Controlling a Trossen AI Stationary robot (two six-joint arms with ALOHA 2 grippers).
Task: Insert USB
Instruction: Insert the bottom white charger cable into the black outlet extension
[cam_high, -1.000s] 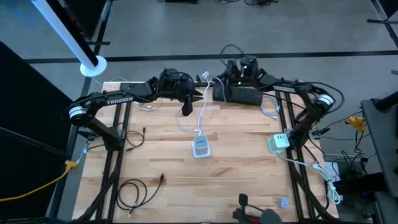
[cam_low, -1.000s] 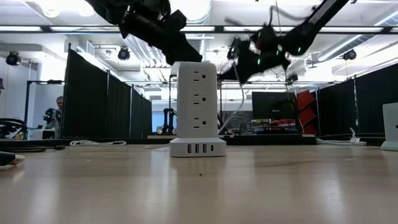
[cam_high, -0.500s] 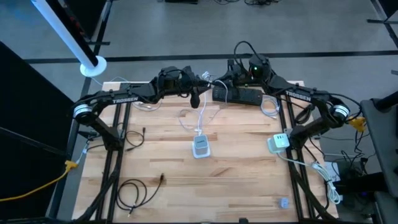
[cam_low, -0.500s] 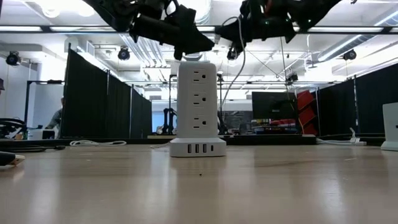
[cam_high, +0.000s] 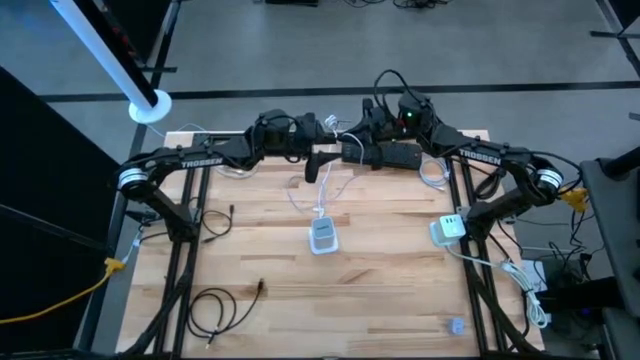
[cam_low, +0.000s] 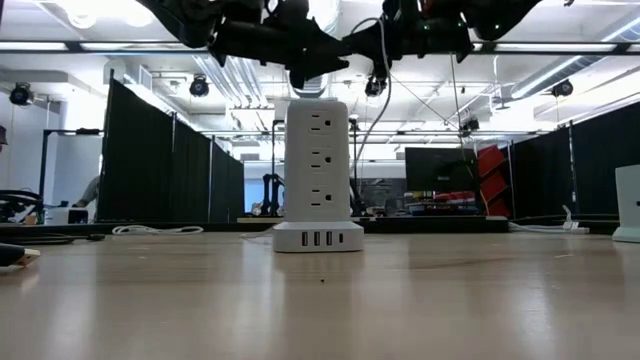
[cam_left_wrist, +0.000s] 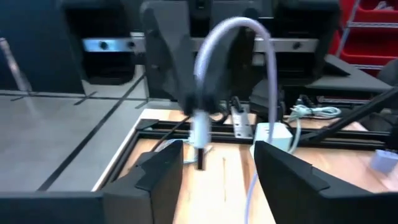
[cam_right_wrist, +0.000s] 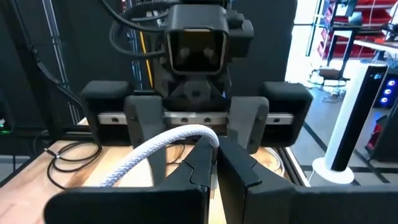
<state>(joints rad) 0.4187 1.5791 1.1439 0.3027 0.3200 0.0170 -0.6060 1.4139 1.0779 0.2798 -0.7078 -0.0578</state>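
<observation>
White USB cable (cam_right_wrist: 158, 149) in right fingers (cam_right_wrist: 202, 165); left fingers (cam_left_wrist: 281, 171) apart.

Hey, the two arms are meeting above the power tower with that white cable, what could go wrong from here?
1. The left end effector stands open around the USB plug, while the right end effector pinches the white cable; a poor handover might drop or twist the plug.
2. The cable's slack hangs near the power tower and may snag it.

Wooden table (cam_high: 380, 270), white power tower (cam_high: 322, 236), white charger (cam_high: 447, 229), black cable (cam_high: 215, 305)
</observation>
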